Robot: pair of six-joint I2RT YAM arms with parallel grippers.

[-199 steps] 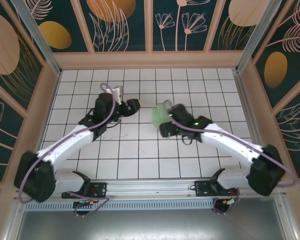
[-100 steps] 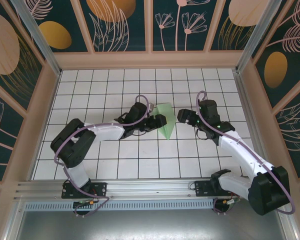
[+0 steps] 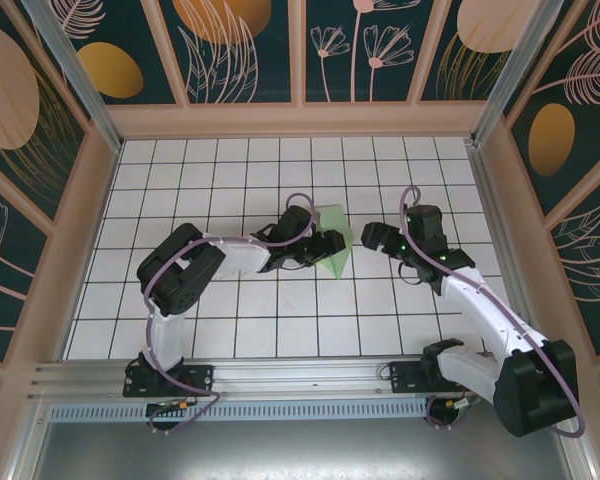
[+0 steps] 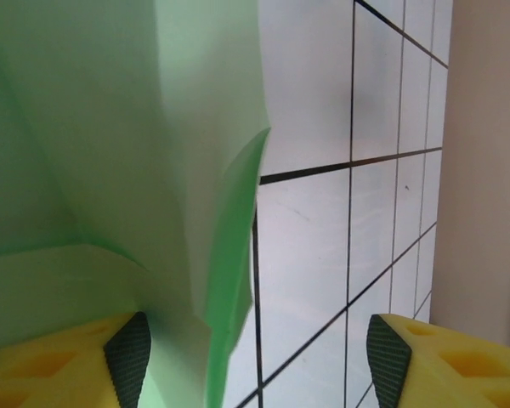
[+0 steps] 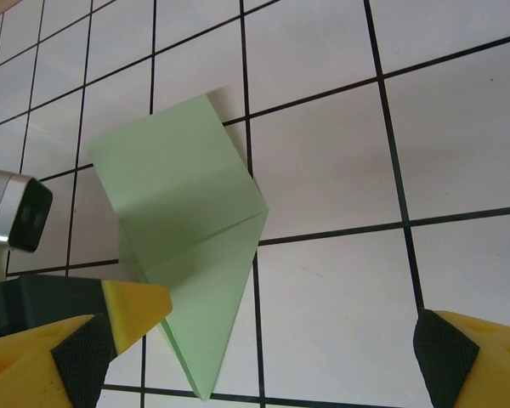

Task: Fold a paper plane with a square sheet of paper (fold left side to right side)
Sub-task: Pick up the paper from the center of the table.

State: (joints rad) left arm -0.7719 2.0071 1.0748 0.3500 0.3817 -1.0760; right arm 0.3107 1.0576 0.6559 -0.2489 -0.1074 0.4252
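Left arm first: a second ago it was already stretched in toward the middle, only higher up, and now it has come down and further in, the left fingers (image 4: 59, 374) pushed up to the left edge of the sheet of paper (image 3: 336, 219). They stand partly open, not clamped. From the wrist camera, a raised green flap curls up between them, close against one finger, with bare tile showing before the other. Touching, I'd say, but not gripped.

The paper sits in the middle of the bench (image 3: 230, 330), between the two arms. It's already creased into a kite shape with a sharp tip toward the near edge, so no narrow dart yet.

Over to the right: the right fingers (image 5: 472, 365), which were on top of the paper a second ago, have pulled back. They now hang just beside it, spread wide and empty. So it's a handover. The left side looks set to lift its edge and carry it across to the right, and that fold is not made yet.
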